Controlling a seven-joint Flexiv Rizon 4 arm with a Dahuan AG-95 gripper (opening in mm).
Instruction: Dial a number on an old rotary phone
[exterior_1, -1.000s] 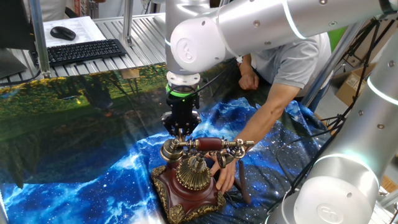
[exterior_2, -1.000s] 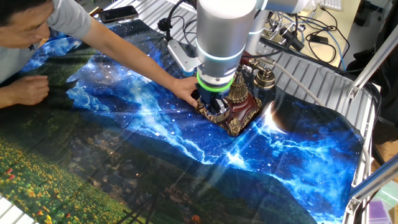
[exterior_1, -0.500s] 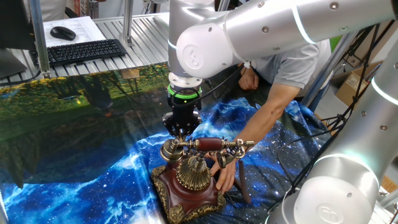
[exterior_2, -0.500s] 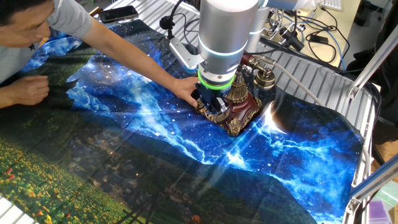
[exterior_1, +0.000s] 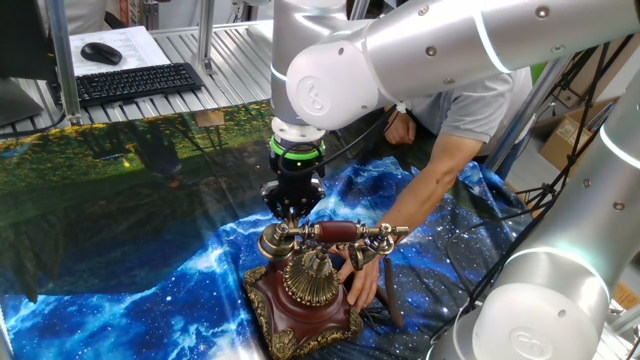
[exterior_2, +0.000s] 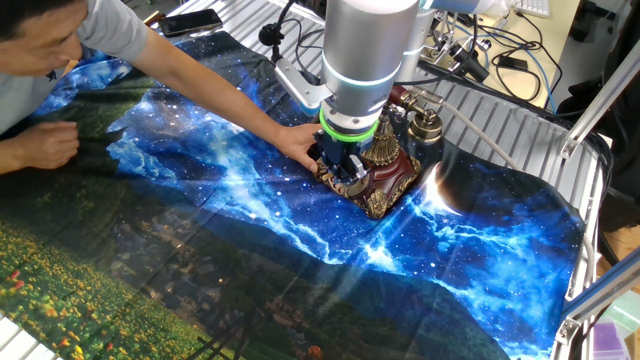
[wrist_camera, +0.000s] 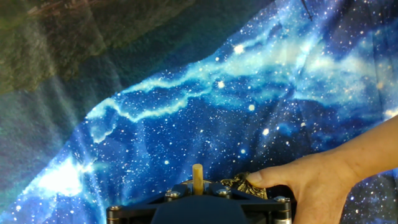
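Observation:
The old rotary phone (exterior_1: 300, 305) stands on the blue galaxy cloth, with a red-brown base, a brass dial dome (exterior_1: 312, 280) and a brass handset (exterior_1: 335, 235) on top. It also shows in the other fixed view (exterior_2: 392, 172). My gripper (exterior_1: 292, 208) hangs just behind the handset's left end, low beside the phone (exterior_2: 340, 170). In the hand view the jaws are closed on a short tan peg (wrist_camera: 198, 176) that sticks out ahead of them. Only a corner of the phone's brass trim (wrist_camera: 239, 183) shows there.
A person leans over the table, and their hand (exterior_1: 362, 275) steadies the phone's base; it also shows in the other fixed view (exterior_2: 298, 145) and the hand view (wrist_camera: 317, 180). A keyboard (exterior_1: 135, 82) and mouse lie at the back left. Cables and a second arm (exterior_1: 540, 300) are at the right.
The arm's upper links have shifted slightly to the right. The gripper has stayed almost in place beside the phone. The person's hand has not moved.

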